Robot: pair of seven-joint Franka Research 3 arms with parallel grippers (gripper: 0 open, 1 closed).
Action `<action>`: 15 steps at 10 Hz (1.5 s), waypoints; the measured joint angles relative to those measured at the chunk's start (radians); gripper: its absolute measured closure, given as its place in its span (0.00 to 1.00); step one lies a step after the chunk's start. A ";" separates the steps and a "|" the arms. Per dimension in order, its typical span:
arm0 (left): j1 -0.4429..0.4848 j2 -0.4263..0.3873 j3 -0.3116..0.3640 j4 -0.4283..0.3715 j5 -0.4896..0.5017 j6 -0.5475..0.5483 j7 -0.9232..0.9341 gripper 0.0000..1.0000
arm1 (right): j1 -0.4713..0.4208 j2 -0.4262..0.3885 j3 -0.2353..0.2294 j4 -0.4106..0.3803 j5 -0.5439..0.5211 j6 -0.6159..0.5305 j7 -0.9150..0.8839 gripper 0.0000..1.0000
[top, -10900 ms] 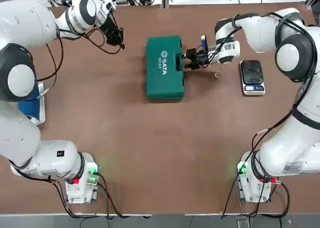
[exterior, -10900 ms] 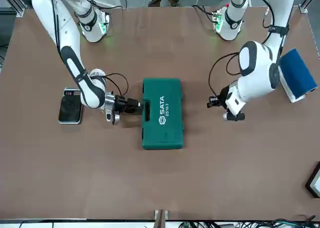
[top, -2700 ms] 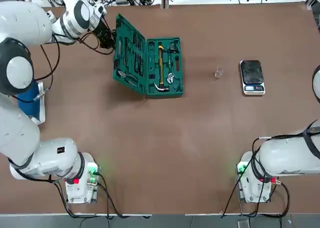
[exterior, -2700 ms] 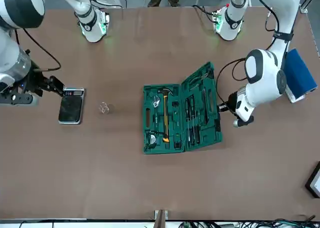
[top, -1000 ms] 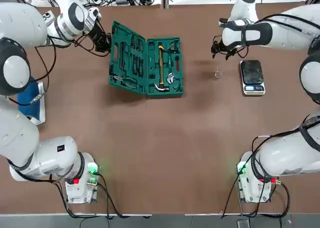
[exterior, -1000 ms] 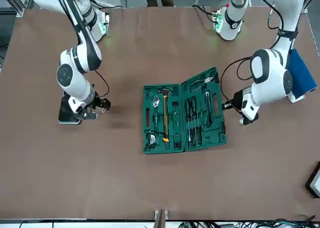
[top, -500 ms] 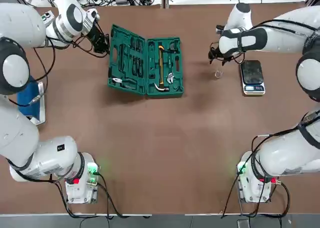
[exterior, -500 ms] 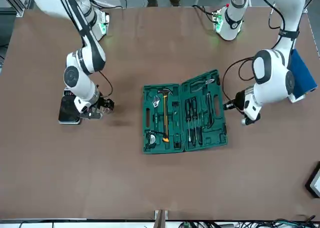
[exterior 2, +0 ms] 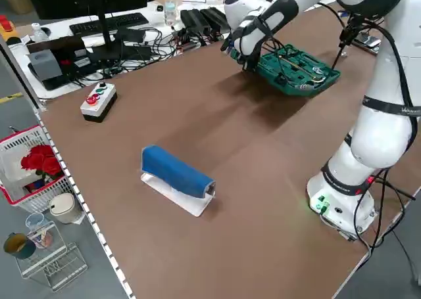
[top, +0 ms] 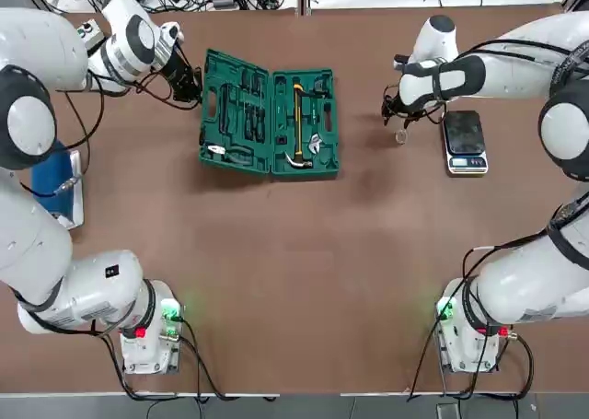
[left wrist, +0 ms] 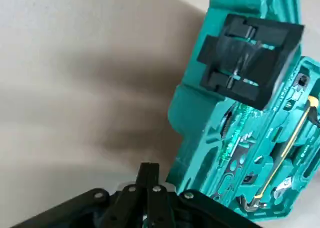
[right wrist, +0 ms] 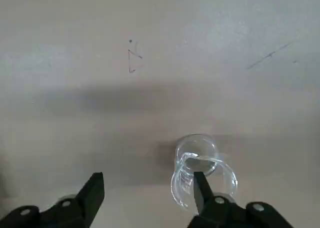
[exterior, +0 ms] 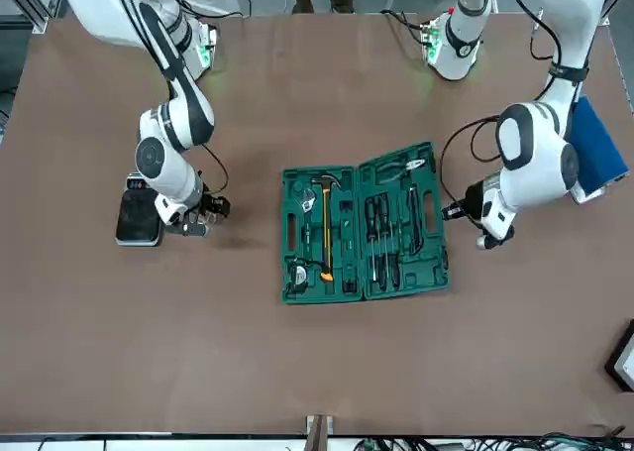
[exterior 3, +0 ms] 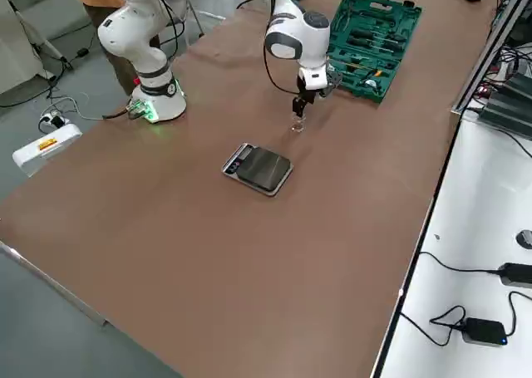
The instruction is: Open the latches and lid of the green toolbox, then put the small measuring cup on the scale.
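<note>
On our brown desk [top: 276, 253], the largest thing near the hands is the dark green rectangular plastic toolbox [top: 305, 124], which lies open. It sits between our two hands, nearer the left one. Its moulded tray holds a hammer with a yellow handle [top: 297, 124] and a metal wrench [top: 315, 144]. The green lid [exterior: 400, 223], on the left-hand side of the case, has pliers and dark-handled screwdrivers [exterior: 384, 238] in its slots.

The small rectangular digital scale with a dark glossy platform and a silver front strip [top: 464, 143] lies just beside our right hand, on the side away from the toolbox. We see its platform bare.

The tiny clear transparent measuring cup [right wrist: 202, 173] is on the desk below our right hand, beside one of its fingertips; we cannot tell whether they touch.

Our right hand [right wrist: 150, 185] hangs above the cup with its two black fingers spread wide apart, the gap between them holding nothing. Our left hand [left wrist: 152, 173] is next to the lid's outer side, its fingers pressed together on nothing; we cannot tell whether it touches the lid.
</note>
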 joint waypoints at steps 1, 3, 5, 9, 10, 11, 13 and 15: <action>0.000 0.007 0.000 0.000 0.000 0.003 0.005 0.99 | 0.000 0.001 0.000 -0.003 0.000 0.001 0.000 0.22; 0.002 0.022 0.002 -0.001 0.015 0.011 0.009 0.99 | 0.000 0.001 0.000 -0.005 -0.001 0.001 0.000 0.32; 0.029 0.051 0.002 -0.001 0.066 0.024 0.011 0.99 | -0.003 0.003 -0.003 -0.008 -0.010 0.003 0.000 0.39; 0.038 0.081 -0.005 0.000 0.067 0.059 0.024 0.99 | -0.007 0.008 -0.008 -0.012 -0.022 0.007 0.000 0.65; 0.038 0.081 -0.005 0.001 0.067 0.059 0.024 0.99 | -0.007 0.008 -0.008 -0.012 -0.022 0.008 0.001 0.73; 0.038 0.080 -0.006 0.004 0.067 0.059 0.024 0.98 | -0.007 0.008 -0.010 -0.012 -0.022 0.008 0.001 0.79; 0.038 0.065 -0.007 0.020 0.103 0.057 0.024 0.86 | -0.010 0.008 -0.013 -0.012 -0.024 0.010 0.000 0.85; 0.045 0.008 -0.006 0.047 0.155 0.007 0.018 0.77 | -0.013 0.006 -0.016 -0.012 -0.027 0.010 0.000 0.91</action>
